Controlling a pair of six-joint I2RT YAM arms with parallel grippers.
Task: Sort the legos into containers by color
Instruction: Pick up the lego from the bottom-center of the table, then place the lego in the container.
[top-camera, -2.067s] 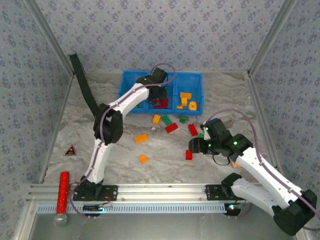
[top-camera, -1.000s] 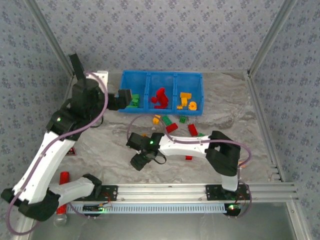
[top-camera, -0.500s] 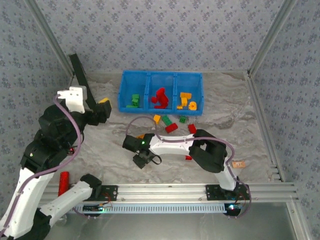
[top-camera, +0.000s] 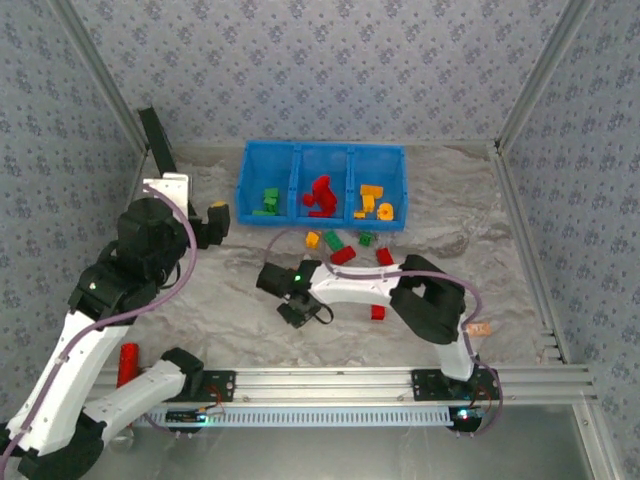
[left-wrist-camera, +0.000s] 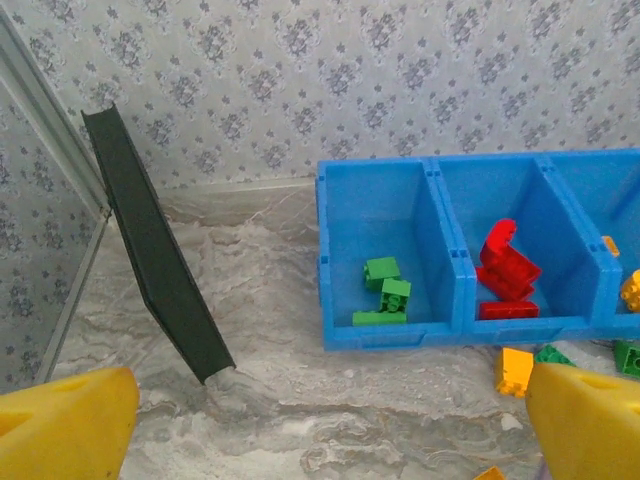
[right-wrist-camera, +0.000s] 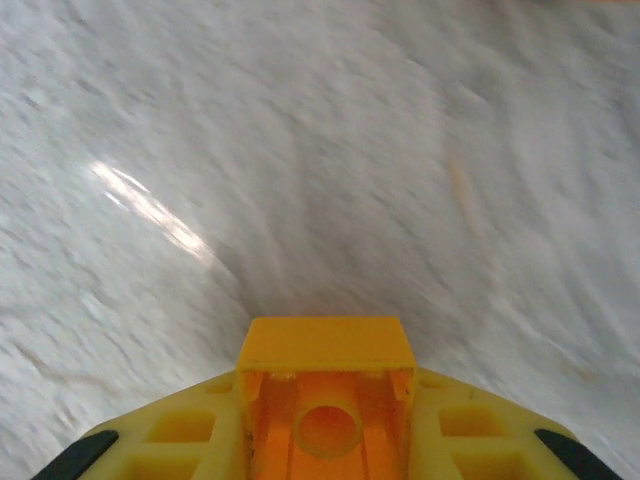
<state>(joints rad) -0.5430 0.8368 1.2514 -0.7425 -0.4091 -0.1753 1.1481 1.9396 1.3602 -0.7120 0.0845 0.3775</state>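
The right pincer (top-camera: 297, 312) sits low over the marbled grey surface (top-camera: 230, 300) in the lower middle of the overhead frame. Its jaws are drawn in tight on a small orange-yellow plastic brick (right-wrist-camera: 325, 385). The wrist view shows the brick's hollow underside facing the camera, pinched squarely between the two yellow fingers (right-wrist-camera: 190, 440). That grip across its flat sides should keep it from twisting. The ground behind is smeared, so whether the brick is off the surface cannot be told.

The bright blue three-compartment plastic tray (left-wrist-camera: 400, 333) lies at the upper middle of the overhead frame, well apart from that brick. Its left compartment holds green bricks (left-wrist-camera: 382, 292), the middle one red bricks (left-wrist-camera: 505, 278), and the right one orange-yellow bricks (top-camera: 372, 200). The held brick therefore likely belongs in the right compartment. A few loose bricks (top-camera: 343, 255) of all three colours lie scattered just below the tray, and one red brick (top-camera: 377, 312) sits alone lower down. The sorting looks well along but unfinished.

The left pincer (top-camera: 217, 218) hangs just left of the tray, jaws spread wide and holding nothing, probably parked aside so the right arm has a free path.
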